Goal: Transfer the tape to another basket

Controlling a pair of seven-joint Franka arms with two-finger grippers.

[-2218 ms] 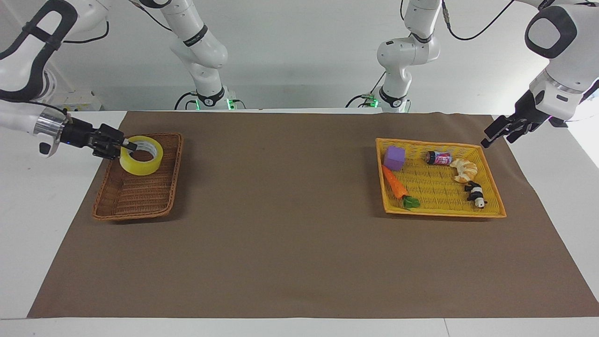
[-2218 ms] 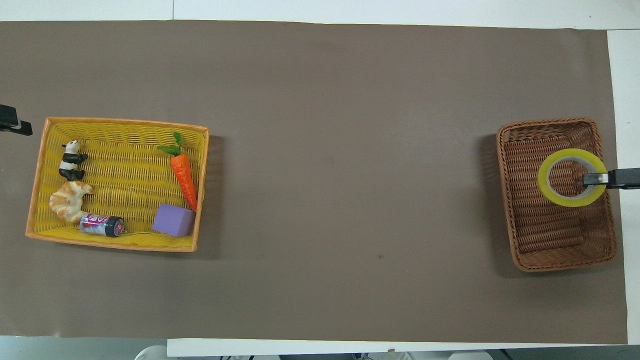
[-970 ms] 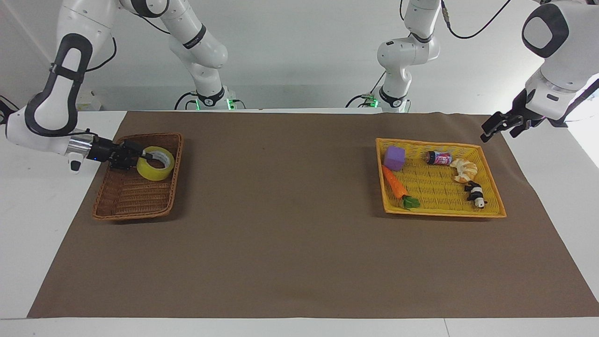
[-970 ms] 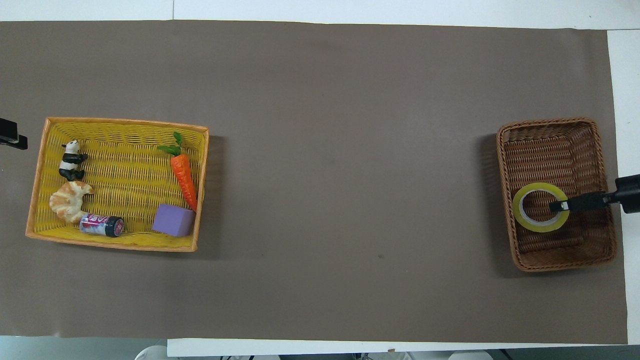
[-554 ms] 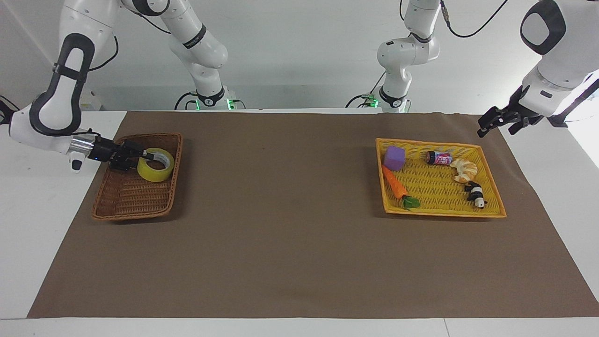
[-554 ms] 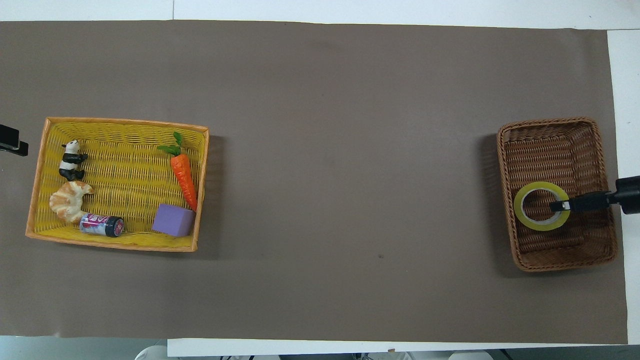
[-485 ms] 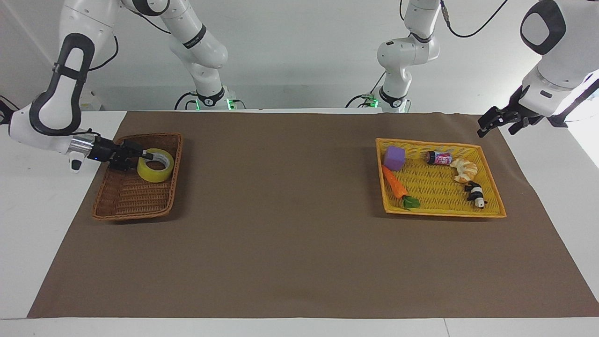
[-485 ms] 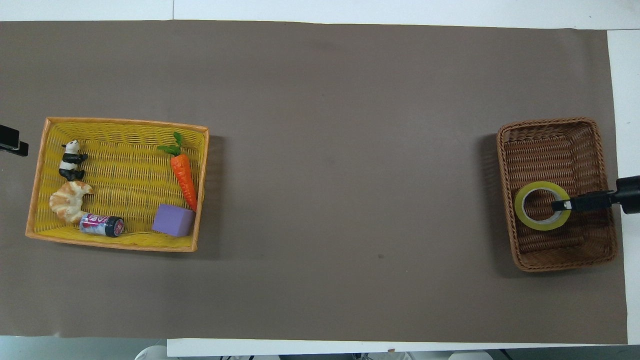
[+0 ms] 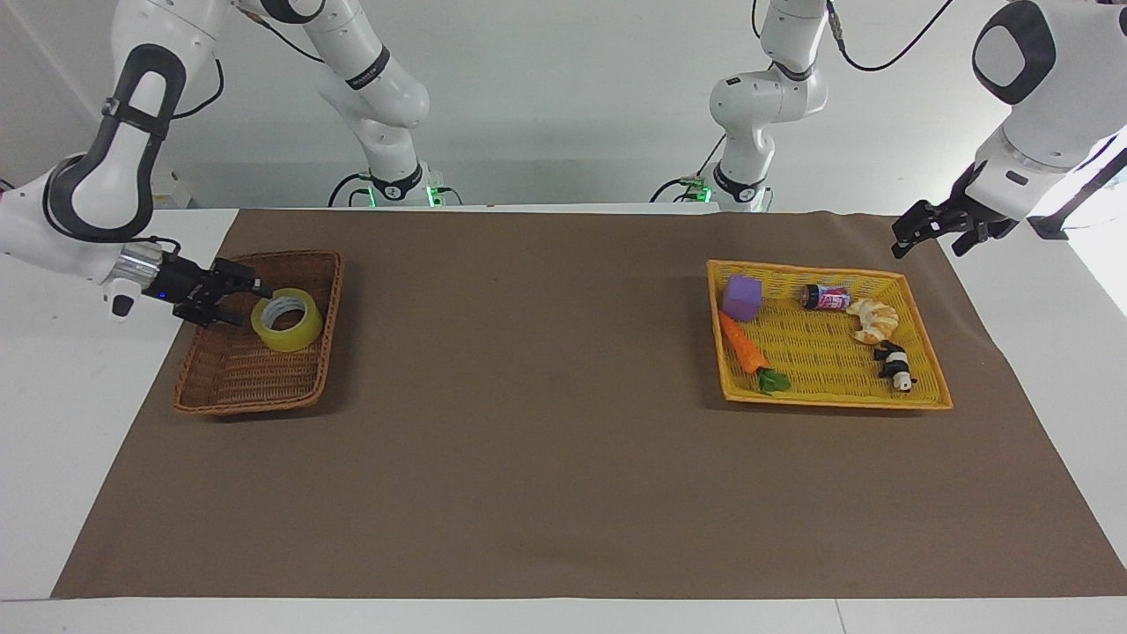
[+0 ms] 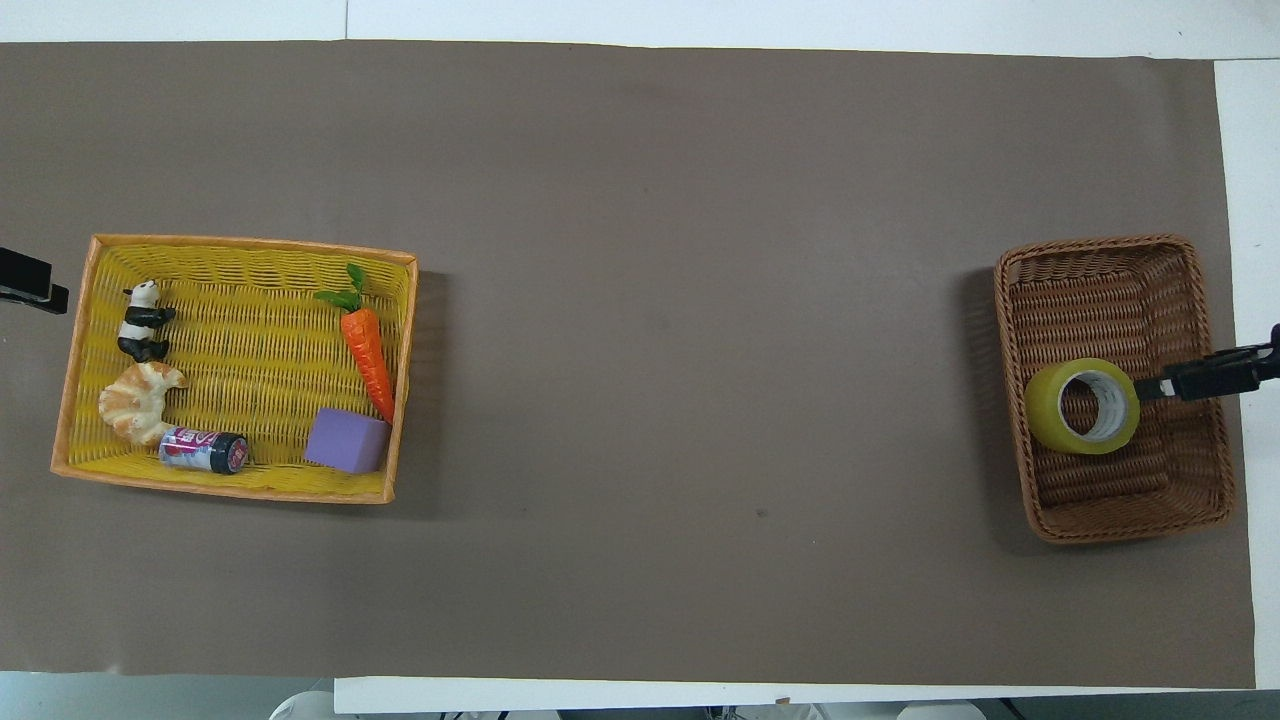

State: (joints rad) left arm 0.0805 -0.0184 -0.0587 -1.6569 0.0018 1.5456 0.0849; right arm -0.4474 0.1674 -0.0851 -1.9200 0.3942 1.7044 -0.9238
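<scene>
The yellow tape (image 9: 286,320) lies tilted in the brown wicker basket (image 9: 251,406) at the right arm's end of the table. It leans on the basket's wall, with its pale core turned toward my right gripper. It also shows in the overhead view (image 10: 1050,412) in the basket (image 10: 1100,244). My right gripper (image 9: 245,305) is open and empty. It is low over the basket's outer side, just beside the tape and apart from it; it also shows in the overhead view (image 10: 1165,385). My left gripper (image 9: 924,238) is open and empty, in the air beside the yellow tray.
A shallow yellow woven tray (image 9: 836,401) at the left arm's end holds a purple block (image 9: 742,296), a carrot (image 9: 744,350), a small can (image 9: 825,297), a croissant (image 9: 872,319) and a panda figure (image 9: 894,363). A brown mat (image 9: 528,423) covers the table.
My right gripper lowered the tape into the brown basket, opened, let it go and drew back a little. The tape tipped against the basket's wall. The left gripper drifted slightly upward.
</scene>
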